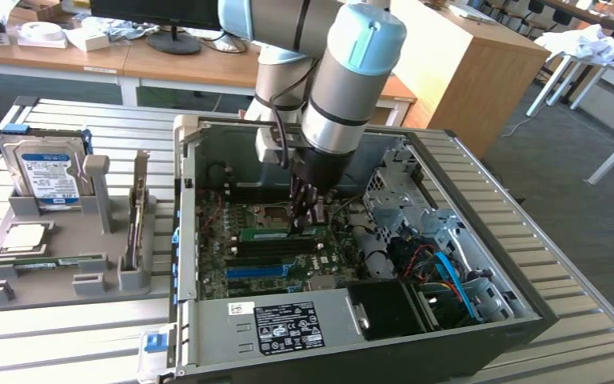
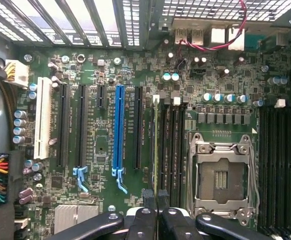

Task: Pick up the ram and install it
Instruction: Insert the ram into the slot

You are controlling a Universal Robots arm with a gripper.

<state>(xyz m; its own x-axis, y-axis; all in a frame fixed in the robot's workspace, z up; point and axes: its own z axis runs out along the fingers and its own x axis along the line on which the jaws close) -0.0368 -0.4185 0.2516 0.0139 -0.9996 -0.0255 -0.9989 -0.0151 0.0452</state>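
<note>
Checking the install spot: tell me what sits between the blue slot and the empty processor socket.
In the wrist view: one black expansion slot, then the memory slots, with the ram edge-on at one.

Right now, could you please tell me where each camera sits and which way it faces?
Exterior view: outside the arm, raised, looking down into the open computer case; the arm and gripper show.
Wrist view: on the wrist, facing the motherboard head-on; the gripper, shut on the ram, shows.
Both share the gripper, the ram and the motherboard.
</note>
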